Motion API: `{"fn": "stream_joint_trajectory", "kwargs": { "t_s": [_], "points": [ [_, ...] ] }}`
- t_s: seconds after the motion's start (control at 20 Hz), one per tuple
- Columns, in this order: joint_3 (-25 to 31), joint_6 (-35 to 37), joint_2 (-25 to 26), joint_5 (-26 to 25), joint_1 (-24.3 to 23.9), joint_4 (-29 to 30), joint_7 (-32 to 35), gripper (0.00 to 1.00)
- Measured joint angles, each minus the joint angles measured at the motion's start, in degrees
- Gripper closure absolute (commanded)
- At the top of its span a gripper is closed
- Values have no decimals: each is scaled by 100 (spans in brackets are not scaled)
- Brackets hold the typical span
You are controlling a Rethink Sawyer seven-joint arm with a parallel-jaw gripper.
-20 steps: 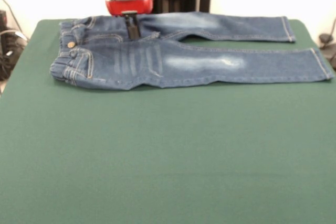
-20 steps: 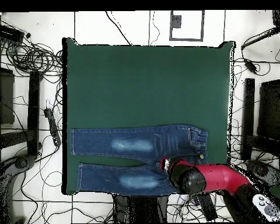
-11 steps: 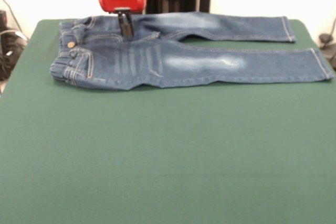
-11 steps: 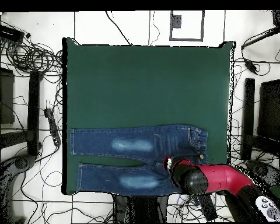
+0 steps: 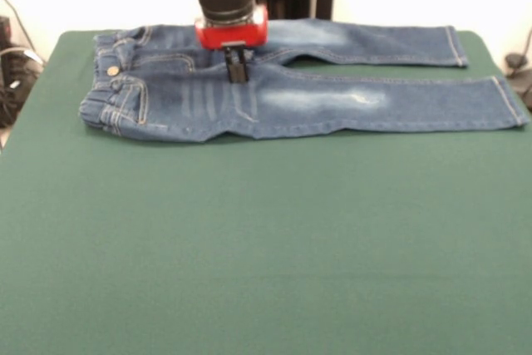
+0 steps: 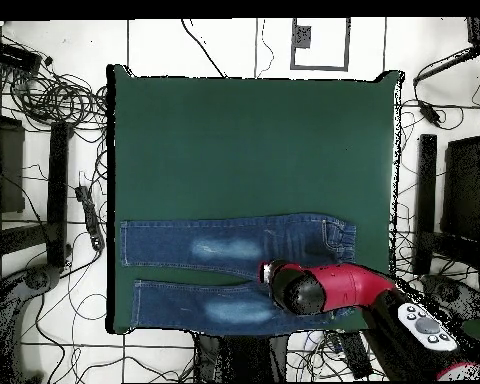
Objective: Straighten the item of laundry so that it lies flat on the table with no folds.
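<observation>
The large rectangular desk with a dark green felt-like top carries one garment at the side nearest the robot's base; the remaining surface is unoccupied. The small pair of blue denim jeans with orange stitching and faded pale thigh patches lies lengthwise, both legs extended side by side with a narrow gap between them. The elastic waistband end appears slightly bunched. The red and black arm descends over the crotch area, which suggests a press or pinch there. The black claw appears closed, tips at the denim; whether cloth is gripped cannot be determined. Cables and dark equipment surround the desk on a pale floor.
</observation>
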Motion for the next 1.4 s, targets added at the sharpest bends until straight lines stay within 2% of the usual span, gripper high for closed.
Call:
{"fn": "stream_joint_trajectory", "kwargs": {
  "t_s": [0.5, 1.1, 1.4],
  "points": [
    [181, 165, 52, 77, -361, -32, 0, 100],
    [169, 282, -693, 69, -669, -2, 0, 100],
    [118, 282, -720, -73, -641, -1, 0, 100]
  ]
}}
